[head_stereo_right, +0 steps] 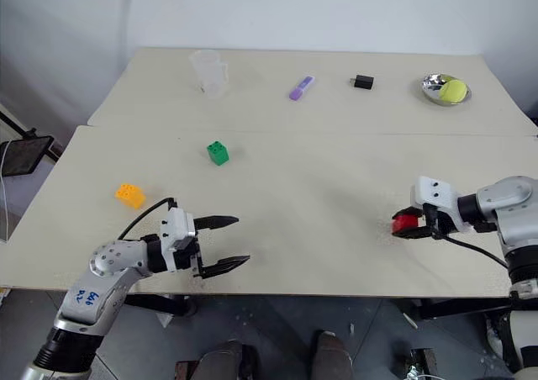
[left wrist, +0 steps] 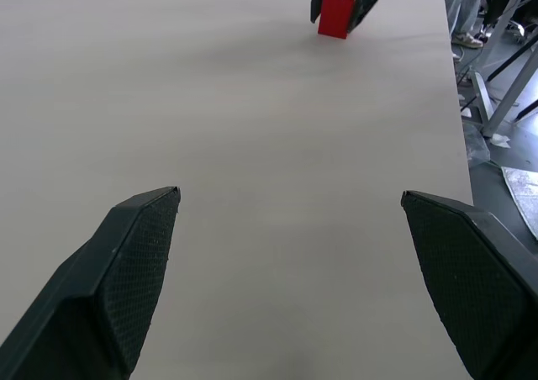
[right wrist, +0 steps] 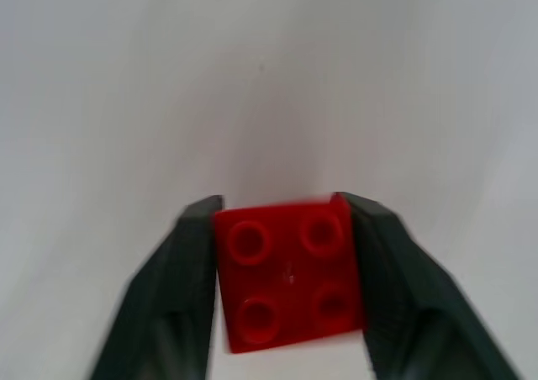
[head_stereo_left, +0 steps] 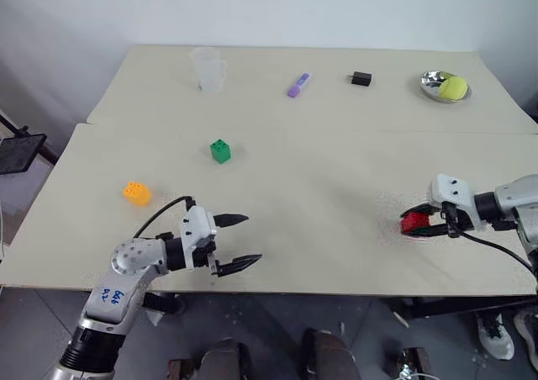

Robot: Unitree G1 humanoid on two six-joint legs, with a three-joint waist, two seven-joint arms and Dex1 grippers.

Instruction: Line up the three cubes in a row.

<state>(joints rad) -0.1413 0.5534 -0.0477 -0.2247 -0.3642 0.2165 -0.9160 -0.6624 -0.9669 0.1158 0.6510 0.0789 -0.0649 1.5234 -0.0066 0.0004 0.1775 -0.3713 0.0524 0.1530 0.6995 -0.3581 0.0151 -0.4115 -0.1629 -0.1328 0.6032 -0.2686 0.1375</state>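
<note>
The red cube [right wrist: 290, 275] sits on the table near the right front, with my right gripper [head_stereo_left: 418, 222] shut on it, one black finger against each side. Farther left, the green cube [head_stereo_left: 220, 150] stands alone at mid-table. The orange-yellow cube [head_stereo_left: 136, 193] lies toward the left edge. My left gripper [head_stereo_left: 252, 239] hovers low near the front edge, to the right of and nearer than the orange-yellow cube; it is open wide with nothing between its fingers. From the left wrist view, the red cube [left wrist: 336, 14] shows far off between the right gripper's fingers.
On the far table stand a clear cup [head_stereo_left: 208, 69], a purple oblong object [head_stereo_left: 298, 85], a small black box [head_stereo_left: 361, 79] and a metal bowl [head_stereo_left: 432, 81] holding a yellow-green ball. A seam runs between the two tables. Bare tabletop [head_stereo_left: 319, 195] lies between the green and red cubes.
</note>
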